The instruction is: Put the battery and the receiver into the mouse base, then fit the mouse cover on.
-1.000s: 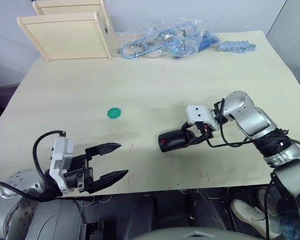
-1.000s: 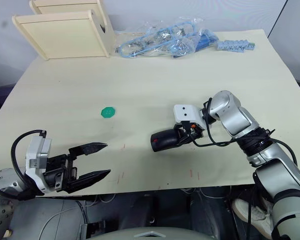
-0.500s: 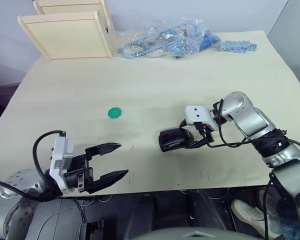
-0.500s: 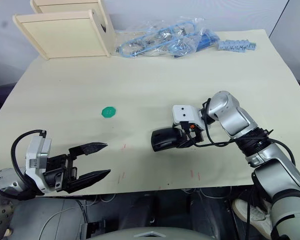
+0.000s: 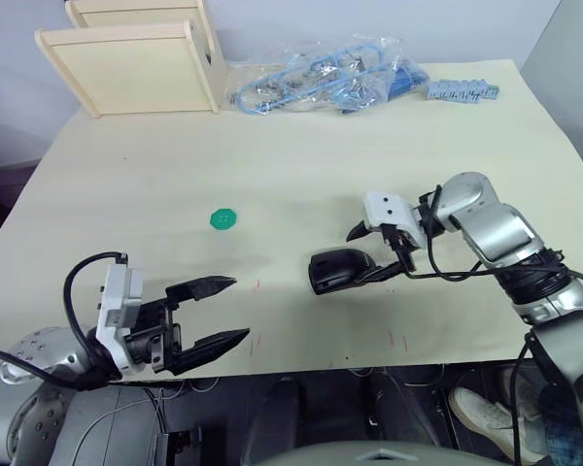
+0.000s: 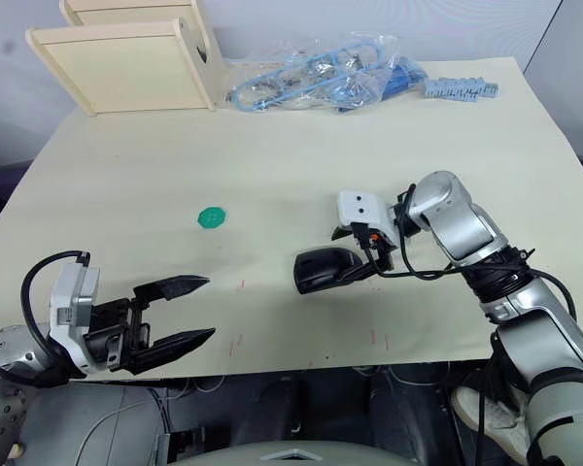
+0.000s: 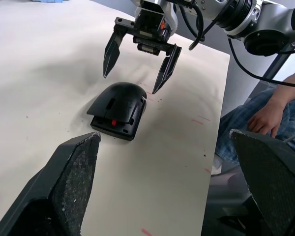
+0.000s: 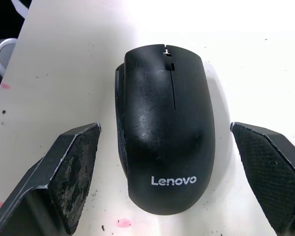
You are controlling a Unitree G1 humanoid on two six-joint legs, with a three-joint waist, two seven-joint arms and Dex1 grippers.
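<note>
The smooth black oval mouse cover sits slightly askew on the black mouse base near the cream worktop's front edge; right gripper released above it, left gripper spread at the front-left corner.

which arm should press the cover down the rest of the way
Right. The right gripper hangs open just above the mouse cover, which sits skewed on the mouse base; the left gripper is farther away.

One brand name on the mouse cover

The mouse cover carries the word "Lenovo" in small white letters near one end of its smooth black top, readable in the right wrist view; no other writing is legible anywhere.
</note>
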